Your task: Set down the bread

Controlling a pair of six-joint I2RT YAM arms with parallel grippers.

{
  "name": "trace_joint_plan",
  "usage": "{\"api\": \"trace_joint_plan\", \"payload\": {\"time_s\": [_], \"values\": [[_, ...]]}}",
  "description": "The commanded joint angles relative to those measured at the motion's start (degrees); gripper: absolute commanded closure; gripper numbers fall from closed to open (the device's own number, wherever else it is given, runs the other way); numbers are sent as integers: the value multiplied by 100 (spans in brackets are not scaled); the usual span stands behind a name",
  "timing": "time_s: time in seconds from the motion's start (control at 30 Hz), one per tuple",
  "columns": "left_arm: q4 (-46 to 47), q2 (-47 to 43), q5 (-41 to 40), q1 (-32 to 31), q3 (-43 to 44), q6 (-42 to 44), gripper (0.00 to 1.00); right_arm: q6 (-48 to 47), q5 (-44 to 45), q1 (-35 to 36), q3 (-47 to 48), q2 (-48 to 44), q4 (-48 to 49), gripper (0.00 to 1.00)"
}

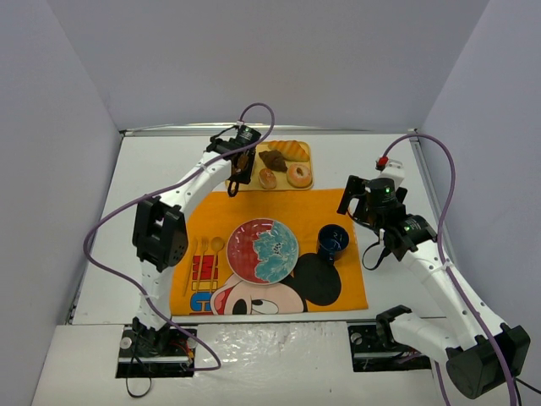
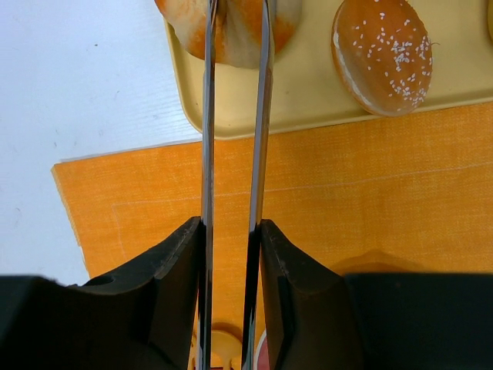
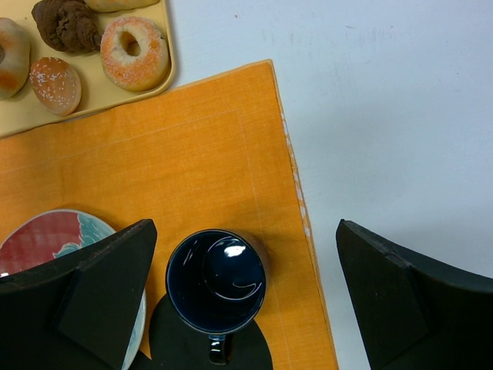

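Sitting on the yellow tray (image 2: 308, 100), the bread (image 2: 235, 35) is at the thin fingers of the left gripper (image 1: 240, 169), but I cannot tell if they squeeze it, and a weak pinch could drop it.

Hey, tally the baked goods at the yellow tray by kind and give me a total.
Knotted bread bun: 1
Croissant: 1
Chocolate pastry: 1
Sugared ring donut: 1
Seeded round pastry: 1
Total: 5
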Motion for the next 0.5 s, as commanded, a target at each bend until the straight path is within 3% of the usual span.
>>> {"api": "trace_joint_plan", "payload": {"time_s": [0.0, 0.47], "values": [[108, -767, -331, 43, 105, -8, 100, -7, 20, -39, 30, -34, 189, 0], [-209, -1205, -167, -19, 337, 153, 100, 10, -24, -36, 42, -38, 210, 0]]}}
